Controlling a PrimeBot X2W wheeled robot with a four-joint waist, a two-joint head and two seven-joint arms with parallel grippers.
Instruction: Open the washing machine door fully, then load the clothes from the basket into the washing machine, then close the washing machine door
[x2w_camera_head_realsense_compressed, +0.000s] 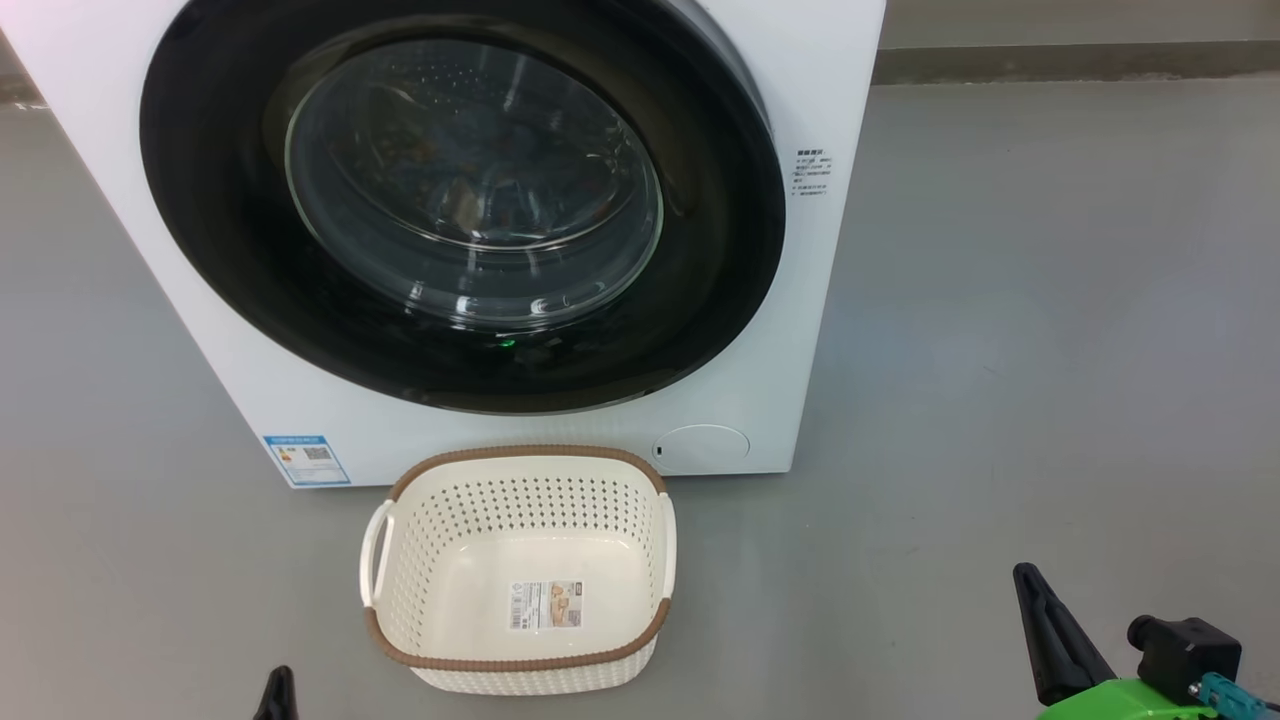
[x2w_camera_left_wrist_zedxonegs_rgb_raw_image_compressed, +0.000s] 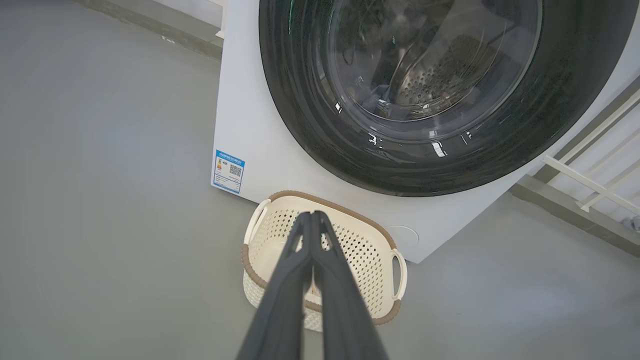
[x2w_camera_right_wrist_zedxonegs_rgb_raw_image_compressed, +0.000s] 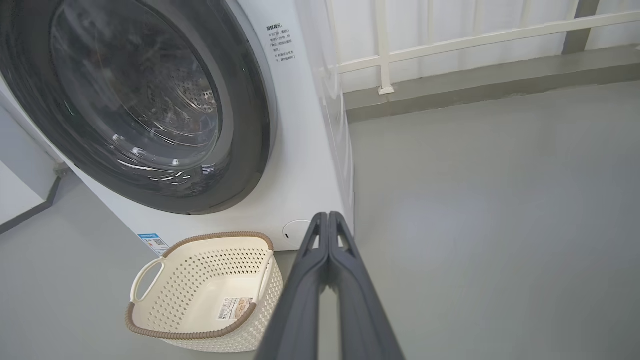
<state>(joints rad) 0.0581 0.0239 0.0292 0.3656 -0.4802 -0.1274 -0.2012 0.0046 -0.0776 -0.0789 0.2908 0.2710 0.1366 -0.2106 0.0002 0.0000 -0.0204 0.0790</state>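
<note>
Left gripper (x2w_camera_left_wrist_zedxonegs_rgb_raw_image_compressed: 312, 215), right gripper (x2w_camera_right_wrist_zedxonegs_rgb_raw_image_compressed: 328, 216) pinched together, empty; door (x2w_camera_head_realsense_compressed: 210, 250) shut, basket (x2w_camera_head_realsense_compressed: 520, 452) bare; seemingly finished, just back away

Pictured were one washing machine (x2w_camera_head_realsense_compressed: 250, 400), one door (x2w_camera_head_realsense_compressed: 200, 200), one basket (x2w_camera_head_realsense_compressed: 520, 452), one left hand (x2w_camera_left_wrist_zedxonegs_rgb_raw_image_compressed: 312, 215) and one right hand (x2w_camera_right_wrist_zedxonegs_rgb_raw_image_compressed: 327, 215).

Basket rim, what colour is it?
Brown with a woven look, on the cream basket; the head view shows it best.
</note>
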